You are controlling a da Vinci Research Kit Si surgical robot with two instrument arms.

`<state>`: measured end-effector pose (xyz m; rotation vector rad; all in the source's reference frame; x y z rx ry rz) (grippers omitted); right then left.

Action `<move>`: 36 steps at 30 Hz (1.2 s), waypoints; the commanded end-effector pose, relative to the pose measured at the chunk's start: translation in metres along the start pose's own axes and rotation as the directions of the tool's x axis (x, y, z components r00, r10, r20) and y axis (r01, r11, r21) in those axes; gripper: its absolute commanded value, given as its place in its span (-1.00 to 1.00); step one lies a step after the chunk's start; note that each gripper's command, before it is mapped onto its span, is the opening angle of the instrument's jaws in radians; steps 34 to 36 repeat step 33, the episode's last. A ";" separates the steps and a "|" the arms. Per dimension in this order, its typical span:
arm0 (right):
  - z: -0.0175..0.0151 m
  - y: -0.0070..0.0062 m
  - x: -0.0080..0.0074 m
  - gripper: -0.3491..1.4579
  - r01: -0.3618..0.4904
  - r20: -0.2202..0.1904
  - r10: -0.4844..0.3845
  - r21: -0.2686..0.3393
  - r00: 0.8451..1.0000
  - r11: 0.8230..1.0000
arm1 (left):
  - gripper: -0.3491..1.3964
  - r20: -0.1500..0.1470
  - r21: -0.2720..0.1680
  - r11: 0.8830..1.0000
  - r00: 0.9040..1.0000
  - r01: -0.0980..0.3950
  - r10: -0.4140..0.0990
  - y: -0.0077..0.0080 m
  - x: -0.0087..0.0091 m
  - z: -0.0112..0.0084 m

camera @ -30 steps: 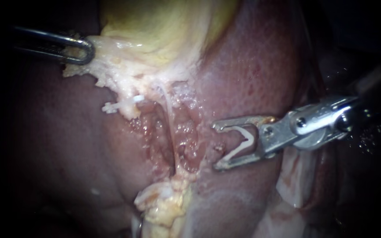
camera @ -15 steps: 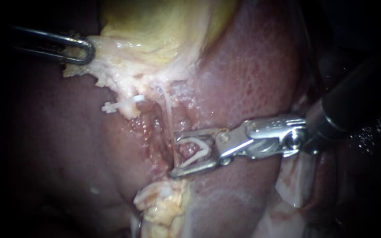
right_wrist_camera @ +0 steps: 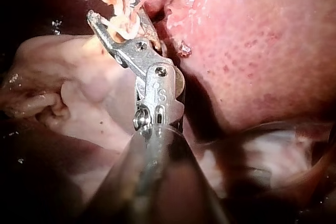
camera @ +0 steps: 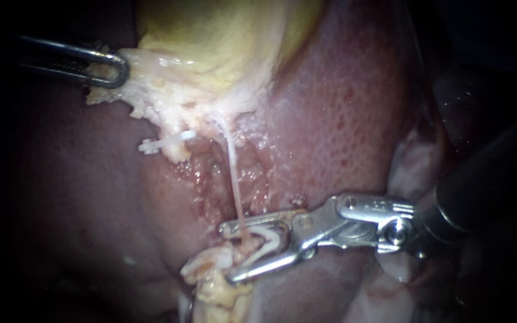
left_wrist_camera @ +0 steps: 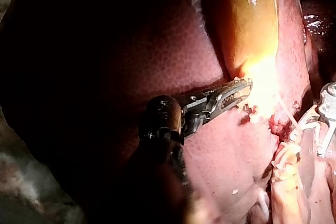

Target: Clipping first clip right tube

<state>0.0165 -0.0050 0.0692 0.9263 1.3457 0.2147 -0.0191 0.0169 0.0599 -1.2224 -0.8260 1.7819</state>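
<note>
Lower centre, right instrument's hand (camera: 227,252), spread wide, held an unclosed clip (camera: 270,234) astride the right tube (camera: 233,173), squeeze pending; left instrument's hand (camera: 115,69) clamped gallbladder (camera: 210,42).

Left instrument (camera: 116,69) jaws clamped on pale tissue (camera: 157,96); right instrument (camera: 227,252) jaws spread wide around loaded clip (camera: 275,235).

bare liver (camera: 342,107) right of tube (camera: 233,173), fatty lump (camera: 213,284) crowding below

liver (camera: 342,107): reddish, broad | gallbladder (camera: 210,36): yellow, above | white clip (camera: 166,142): possibly on a tube
</note>
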 end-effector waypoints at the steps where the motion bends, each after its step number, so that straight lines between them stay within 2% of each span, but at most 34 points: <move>1: 0.0000 -0.0001 0.0000 -0.13 -0.001 0.004 0.001 0.008 1.000 1.000 | -1.00 0.000 0.000 1.000 1.000 0.000 0.000 0.0000 0.0000 0.0000; 5: -0.0001 -0.0002 0.0002 -0.20 -0.022 0.003 0.022 0.010 1.000 1.000 | -1.00 0.000 0.000 1.000 1.000 0.000 0.000 0.0000 0.0000 0.0000; 8: -0.0003 -0.0003 0.0004 -0.32 -0.047 -0.008 0.047 -0.015 0.999 0.999 | -1.00 0.000 0.000 1.000 1.000 0.000 0.000 0.0000 0.0000 0.0000; 13: -0.0009 -0.0005 0.0008 -0.67 -0.086 -0.042 0.083 -0.089 0.996 0.992 | -1.00 0.000 0.000 1.000 1.000 0.000 0.000 0.0000 0.0000 0.0000; 17: -0.0013 -0.0008 0.0007 -1.00 -0.121 -0.058 0.115 -0.112 0.992 0.986 | -1.00 0.000 0.000 1.000 1.000 0.000 0.000 0.0000 0.0000 0.0000; 36: -0.0013 -0.0007 0.0006 -1.00 -0.120 -0.056 0.115 -0.109 0.992 0.987 | -1.00 0.000 0.000 1.000 1.000 0.000 0.000 -0.0002 0.0000 0.0001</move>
